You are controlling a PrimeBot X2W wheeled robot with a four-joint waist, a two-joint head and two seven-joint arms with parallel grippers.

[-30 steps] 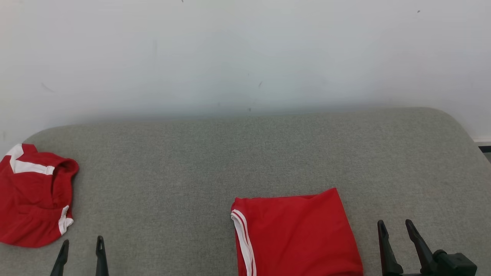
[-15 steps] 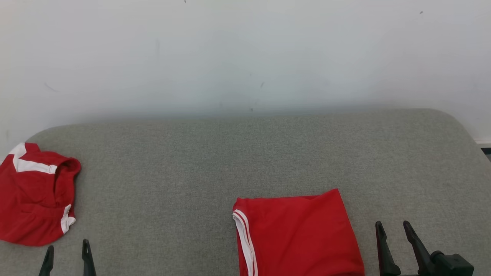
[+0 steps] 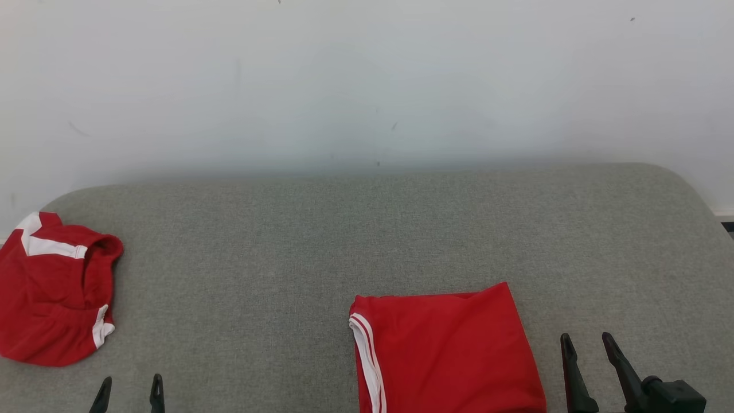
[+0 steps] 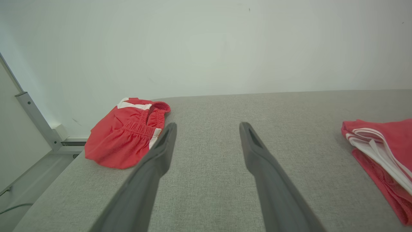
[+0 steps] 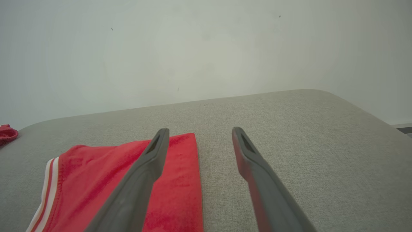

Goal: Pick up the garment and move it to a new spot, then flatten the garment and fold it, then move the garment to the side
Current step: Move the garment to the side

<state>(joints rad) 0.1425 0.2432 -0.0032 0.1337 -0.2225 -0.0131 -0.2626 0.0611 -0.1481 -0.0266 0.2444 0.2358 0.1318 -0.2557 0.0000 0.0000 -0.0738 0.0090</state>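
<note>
Spread wide, the left gripper (image 3: pixel 132 378) is seen at the lower left of the head view. Its two dark fingers are parted and nothing is held between them. The same is noted of the right gripper (image 3: pixel 586 335) at the lower right: jaws apart, nothing grasped.

Between the two, a folded red garment (image 3: pixel 453 355) is laid flat at the near edge of the grey padded surface (image 3: pixel 287 241), right of centre. Its white-striped hem is turned to the left, and its lower part is cut off by the edge of the head view. The right gripper is placed just beside the garment's right edge, and a strip of grey fabric is seen between them. In the right wrist view one finger is crossed over the garment's right portion, but the cloth is not touched.

Over on the far left, crumpled red shorts (image 3: pixel 54 304) with white panels are bunched at the corner of the surface, well apart from the folded piece. In the left wrist view a gathered elastic waistband is shown on them, just beyond the fingertip on that side. Behind it all, a plain white wall (image 3: pixel 367 74) is seen.
</note>
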